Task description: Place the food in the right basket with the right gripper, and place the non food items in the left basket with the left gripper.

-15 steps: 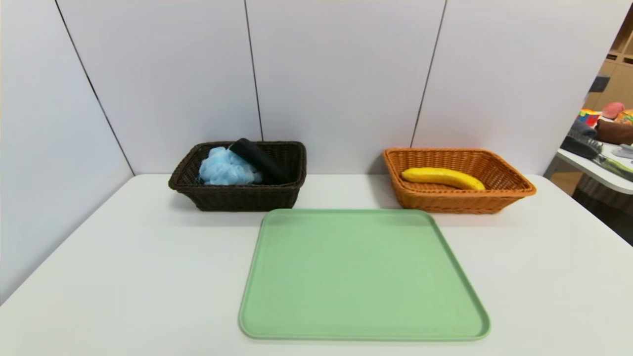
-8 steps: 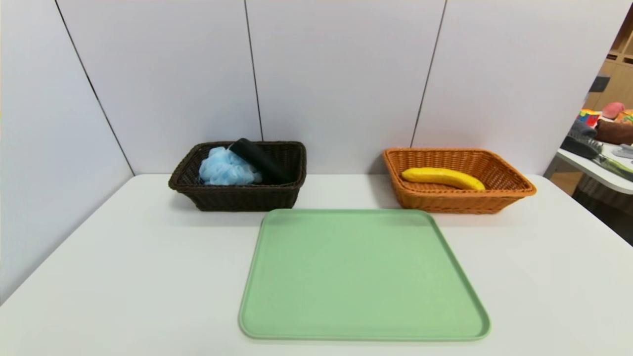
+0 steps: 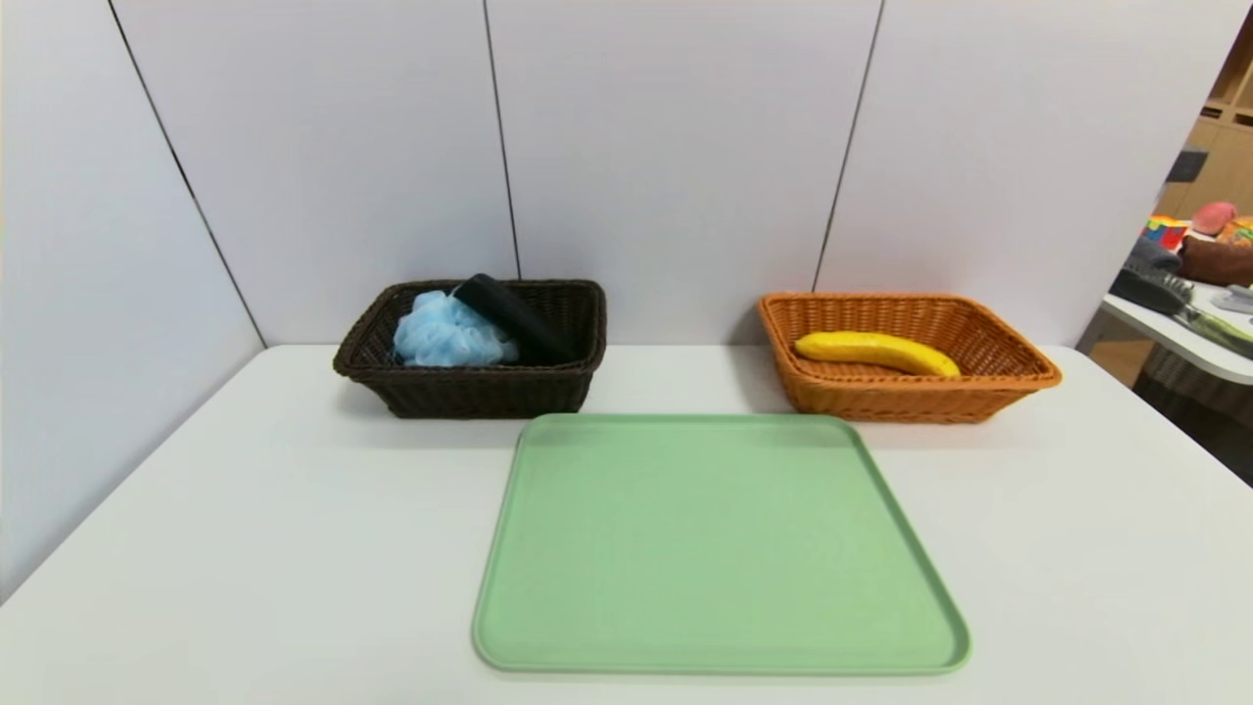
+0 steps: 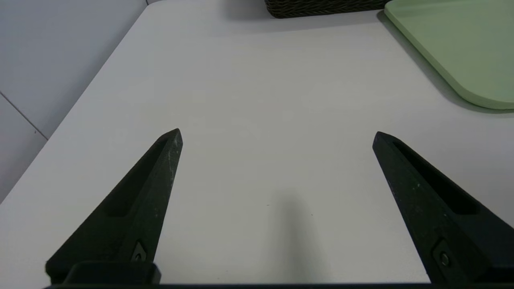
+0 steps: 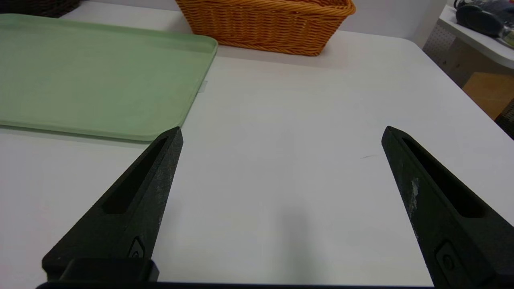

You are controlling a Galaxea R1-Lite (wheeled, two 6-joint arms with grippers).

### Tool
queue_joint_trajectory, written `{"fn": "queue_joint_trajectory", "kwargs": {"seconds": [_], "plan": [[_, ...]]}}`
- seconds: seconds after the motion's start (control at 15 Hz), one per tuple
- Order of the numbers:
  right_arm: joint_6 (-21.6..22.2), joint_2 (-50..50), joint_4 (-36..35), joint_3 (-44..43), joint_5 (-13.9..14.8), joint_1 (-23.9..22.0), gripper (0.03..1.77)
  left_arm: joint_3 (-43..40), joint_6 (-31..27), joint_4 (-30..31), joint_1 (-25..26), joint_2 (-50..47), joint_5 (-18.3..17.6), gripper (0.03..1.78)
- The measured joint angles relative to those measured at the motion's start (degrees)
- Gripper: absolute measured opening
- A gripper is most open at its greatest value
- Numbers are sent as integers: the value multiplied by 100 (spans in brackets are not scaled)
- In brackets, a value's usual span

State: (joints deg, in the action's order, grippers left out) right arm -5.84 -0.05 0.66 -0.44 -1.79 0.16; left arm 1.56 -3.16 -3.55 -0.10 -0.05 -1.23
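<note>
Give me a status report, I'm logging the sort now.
Left gripper open, right gripper open, both low over bare table. Banana in orange basket; puff and black case in dark basket. Tray bare, nothing in the way.

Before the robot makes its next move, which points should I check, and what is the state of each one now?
1. Banana lies in the orange basket: ok.
2. Blue bath puff and black case are in the dark brown basket: ok.
3. Green tray holds nothing: ok.
4. Left hand open, holding nothing, over bare table: ok.
5. Right hand open, holding nothing, beside the tray: ok.
</note>
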Motion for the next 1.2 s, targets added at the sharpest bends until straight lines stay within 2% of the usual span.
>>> {"fn": "queue_joint_trajectory", "kwargs": {"seconds": [0.2,0.47,1.2], "plan": [[356,0,-79,15,9,0,171,-5,99,-2,0,0,24,169],[560,0,-88,34,48,0,171,-7,105,-2,0,0,27,169],[622,0,-59,6,59,0,171,-7,107,-4,0,0,29,169]]}}
